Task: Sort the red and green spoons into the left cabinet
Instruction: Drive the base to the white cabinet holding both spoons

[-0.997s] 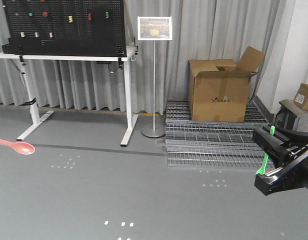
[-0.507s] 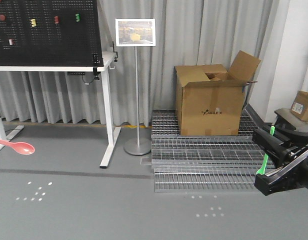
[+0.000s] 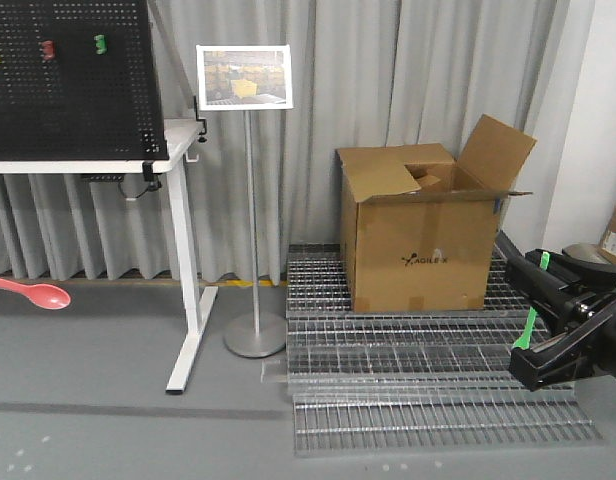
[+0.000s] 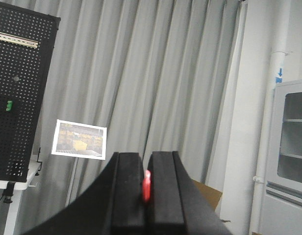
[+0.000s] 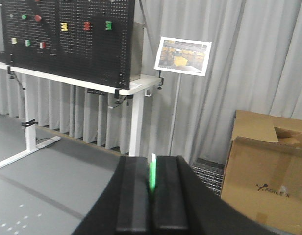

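Pinching the thin handle of the bright red plastic spoon (image 4: 147,186), the left gripper (image 4: 146,161) is closed tight on it, and the right gripper (image 5: 151,161) is closed the same way on the bright green plastic spoon (image 5: 152,178), both up in the air. The spoons look light, smooth and a bit bendy, so a firm hold on the handle should stop slipping. The light grey cabinet with shelves (image 4: 279,137) stands well apart, at the right of the left wrist view.

One red spoon (image 3: 38,294), one green spoon (image 3: 529,328)
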Tool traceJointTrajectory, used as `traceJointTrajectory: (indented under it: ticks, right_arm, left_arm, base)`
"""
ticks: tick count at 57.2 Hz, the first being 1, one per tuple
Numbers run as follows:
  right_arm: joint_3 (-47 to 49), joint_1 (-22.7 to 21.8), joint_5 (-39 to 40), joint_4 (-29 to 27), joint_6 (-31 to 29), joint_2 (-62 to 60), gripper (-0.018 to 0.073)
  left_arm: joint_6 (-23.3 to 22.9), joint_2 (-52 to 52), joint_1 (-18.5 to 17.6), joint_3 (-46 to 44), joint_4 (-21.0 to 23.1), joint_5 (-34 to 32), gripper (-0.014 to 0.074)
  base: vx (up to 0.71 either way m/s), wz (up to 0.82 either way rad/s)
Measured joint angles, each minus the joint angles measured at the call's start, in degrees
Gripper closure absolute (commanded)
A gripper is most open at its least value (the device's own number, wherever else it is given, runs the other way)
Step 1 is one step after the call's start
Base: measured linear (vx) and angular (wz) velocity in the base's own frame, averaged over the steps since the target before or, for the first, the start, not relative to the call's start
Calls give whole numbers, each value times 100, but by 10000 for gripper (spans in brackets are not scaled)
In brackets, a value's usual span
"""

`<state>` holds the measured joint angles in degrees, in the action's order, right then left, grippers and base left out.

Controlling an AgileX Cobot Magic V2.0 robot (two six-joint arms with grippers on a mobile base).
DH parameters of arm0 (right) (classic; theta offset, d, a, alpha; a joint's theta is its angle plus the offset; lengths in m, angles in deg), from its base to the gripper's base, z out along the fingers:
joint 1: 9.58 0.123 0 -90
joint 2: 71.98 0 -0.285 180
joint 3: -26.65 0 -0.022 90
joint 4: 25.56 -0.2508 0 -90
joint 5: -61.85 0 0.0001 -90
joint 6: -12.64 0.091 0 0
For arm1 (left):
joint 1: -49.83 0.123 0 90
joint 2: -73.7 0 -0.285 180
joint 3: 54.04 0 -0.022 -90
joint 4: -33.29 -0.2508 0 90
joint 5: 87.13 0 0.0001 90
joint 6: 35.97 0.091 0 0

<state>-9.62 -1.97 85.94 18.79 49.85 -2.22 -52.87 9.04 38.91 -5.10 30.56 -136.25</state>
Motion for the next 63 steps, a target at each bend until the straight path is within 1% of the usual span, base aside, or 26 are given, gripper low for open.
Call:
traceJointTrajectory:
  ticks: [36, 63]
  right_arm:
    - [0, 0, 0, 0, 0, 0, 561]
    - [0, 0, 0, 0, 0, 0, 561]
  left_arm:
    - [0, 0, 0, 0, 0, 0, 594]
    - [0, 0, 0, 0, 0, 0, 594]
  base:
    - [53, -4]
    - [41, 0]
